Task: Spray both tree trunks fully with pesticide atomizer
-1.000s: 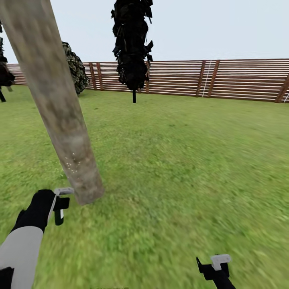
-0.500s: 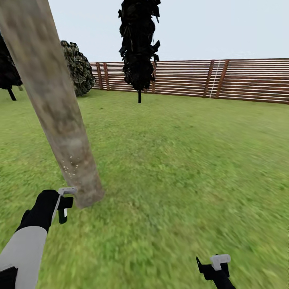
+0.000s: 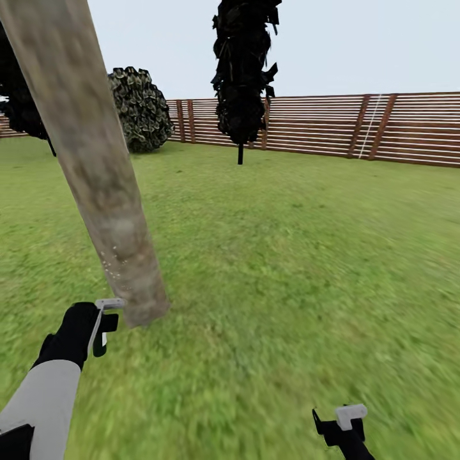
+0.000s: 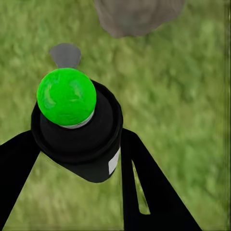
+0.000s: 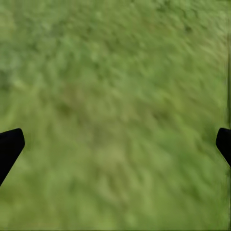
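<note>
Grassy garden [image 3: 287,255] with a slatted fence [image 3: 409,131]; a thick pale tree trunk [image 3: 96,160] leans near the left, its top cut off.
Left pincer [image 4: 79,159] pinches the dark pesticide atomizer [image 4: 79,139], green-capped here, just beside the trunk's base. Right pincer [image 5: 115,144] is spread over blurred grass, fingertips barely showing.

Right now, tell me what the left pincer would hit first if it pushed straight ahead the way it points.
Probably the base of the thick pale grey-brown tree trunk. The left pincer, shut on the dark bottle with the bright green top, points across the green grass toward it; depth is unclear.
</note>
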Available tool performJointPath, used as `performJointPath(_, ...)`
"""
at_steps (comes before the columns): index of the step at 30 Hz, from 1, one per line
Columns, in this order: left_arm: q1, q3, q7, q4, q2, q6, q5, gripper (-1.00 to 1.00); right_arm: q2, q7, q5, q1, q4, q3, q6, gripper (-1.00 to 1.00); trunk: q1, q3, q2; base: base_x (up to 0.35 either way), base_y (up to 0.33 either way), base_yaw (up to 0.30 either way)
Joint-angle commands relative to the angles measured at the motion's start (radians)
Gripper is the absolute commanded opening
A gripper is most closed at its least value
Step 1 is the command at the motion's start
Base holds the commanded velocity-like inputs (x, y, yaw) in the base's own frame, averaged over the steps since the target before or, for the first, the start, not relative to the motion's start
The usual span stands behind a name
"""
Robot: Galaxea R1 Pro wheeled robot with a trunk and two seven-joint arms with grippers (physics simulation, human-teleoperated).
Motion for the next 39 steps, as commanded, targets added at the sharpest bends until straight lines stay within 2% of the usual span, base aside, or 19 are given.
performJointPath(1,-0.001,0.002,-0.010,-0.002,-0.005,0.003,-0.013,-1.00,0.000,0.003,0.006,-0.001,0.001,-0.008,-0.003,1.00,0.000,-0.001,0.000,0.177,-0.245,0.019)
performJointPath(22,-0.001,0.006,-0.010,-0.015,-0.009,0.002,-0.014,-1.00,0.000,0.003,0.009,-0.001,0.002,-0.008,-0.004,1.00,0.000,-0.001,0.000,0.047,-0.269,0.006)
performJointPath(31,-0.001,0.007,-0.010,-0.015,-0.009,0.002,-0.011,-1.00,0.001,0.003,0.009,-0.001,0.002,-0.008,-0.004,1.00,0.000,-0.001,0.000,0.228,-0.198,0.253)
performJointPath(39,-0.001,0.003,-0.012,-0.016,-0.013,0.000,-0.009,-1.00,0.002,0.003,0.009,-0.001,0.002,-0.008,-0.004,1.00,0.000,-0.001,0.000,0.011,-0.271,0.277)
